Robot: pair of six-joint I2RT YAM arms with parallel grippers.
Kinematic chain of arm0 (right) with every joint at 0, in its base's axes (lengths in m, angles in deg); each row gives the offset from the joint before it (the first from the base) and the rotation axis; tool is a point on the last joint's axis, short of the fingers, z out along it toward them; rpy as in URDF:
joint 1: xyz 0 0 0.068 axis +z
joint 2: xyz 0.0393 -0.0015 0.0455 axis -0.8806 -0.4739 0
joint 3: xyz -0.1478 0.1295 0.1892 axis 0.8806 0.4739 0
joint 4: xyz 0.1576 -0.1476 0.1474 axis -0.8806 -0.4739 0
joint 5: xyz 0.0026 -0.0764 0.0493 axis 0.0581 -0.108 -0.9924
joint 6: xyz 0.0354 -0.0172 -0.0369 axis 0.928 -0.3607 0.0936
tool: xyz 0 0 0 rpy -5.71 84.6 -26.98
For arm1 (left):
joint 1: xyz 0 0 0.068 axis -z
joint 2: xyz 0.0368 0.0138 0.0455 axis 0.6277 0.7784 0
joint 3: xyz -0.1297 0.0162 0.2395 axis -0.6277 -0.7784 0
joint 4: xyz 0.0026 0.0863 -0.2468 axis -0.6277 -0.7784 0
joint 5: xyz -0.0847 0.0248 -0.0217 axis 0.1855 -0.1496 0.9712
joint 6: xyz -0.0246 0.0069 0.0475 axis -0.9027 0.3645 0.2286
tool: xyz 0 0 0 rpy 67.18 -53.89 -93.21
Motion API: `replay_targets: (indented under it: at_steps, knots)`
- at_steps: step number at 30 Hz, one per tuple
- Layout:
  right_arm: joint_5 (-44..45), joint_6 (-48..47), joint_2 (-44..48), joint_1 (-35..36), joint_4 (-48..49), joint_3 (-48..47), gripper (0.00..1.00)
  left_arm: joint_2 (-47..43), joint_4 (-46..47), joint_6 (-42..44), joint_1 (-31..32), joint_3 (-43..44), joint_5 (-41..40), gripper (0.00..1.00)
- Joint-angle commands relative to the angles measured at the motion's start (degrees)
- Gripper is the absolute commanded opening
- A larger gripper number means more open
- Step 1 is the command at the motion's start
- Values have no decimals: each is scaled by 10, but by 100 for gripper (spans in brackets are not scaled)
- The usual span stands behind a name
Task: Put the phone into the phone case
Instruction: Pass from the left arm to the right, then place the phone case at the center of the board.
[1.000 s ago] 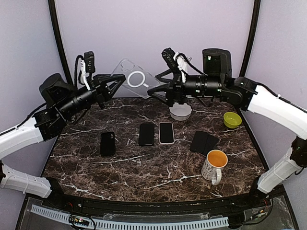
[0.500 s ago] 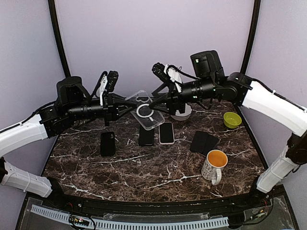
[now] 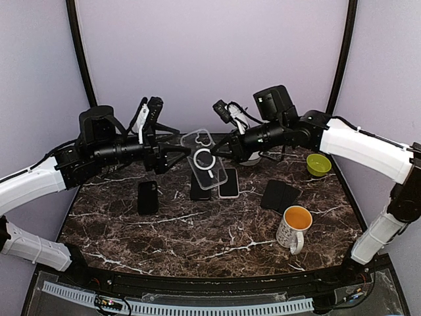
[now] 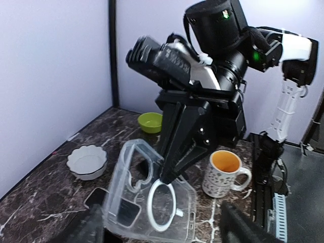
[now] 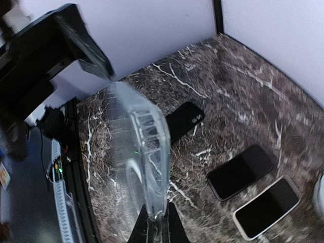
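Lilac walls stand around a dark marble tabletop (image 3: 197, 230). The clear phone case (image 3: 205, 161), with a white ring on its back, hangs in the air above the middle of the tabletop, tilted. The right gripper (image 3: 216, 153) holds it: its jaws are closed on one edge of the case, as the right wrist view shows. The left gripper (image 3: 183, 142) is just beside the left edge of the case with its jaws spread wide and nothing between them; I cannot tell if a finger touches the case.

Two phones lie flat under the case. A white-rimmed phone (image 3: 229, 184) and a black phone (image 3: 199, 189) are side by side, and a second black phone (image 3: 147, 197) lies further left. A mug (image 3: 293, 227), a green bowl (image 3: 318, 164) and a white bowl (image 3: 248, 157) stand on the right half.
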Motion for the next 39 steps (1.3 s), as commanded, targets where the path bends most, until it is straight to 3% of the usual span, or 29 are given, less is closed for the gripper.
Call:
replay_targets:
  at_steps: [1,7,16,21,25,29,34,35,38,39]
  knots:
    - [14,272,-59,-35,-23,41,0,-2,-1,-20,-10,22,-155,99]
    - [-43,444,-93,-21,132,182,0,-1,-17,-45,-27,21,-284,99]
    - [-23,475,-148,-17,116,234,0,-15,-6,-30,-28,7,-312,99]
    - [7,461,-142,-16,61,247,1,-12,-5,-23,-29,5,-325,99]
    - [17,444,-150,-15,26,237,17,-9,-5,-23,-28,5,-322,99]
    - [81,425,-143,-15,-26,205,39,-9,-5,-23,-29,5,-328,99]
    - [187,382,-129,-13,-125,115,53,-11,-5,-16,-30,5,-331,99]
    - [219,373,-126,-13,-148,90,59,-13,-4,-15,-30,5,-337,99]
    - [356,339,-128,-19,-195,33,92,-20,4,-12,-33,0,-347,99]
    - [401,340,-136,-24,-202,23,98,-20,9,-12,-33,-5,-347,99]
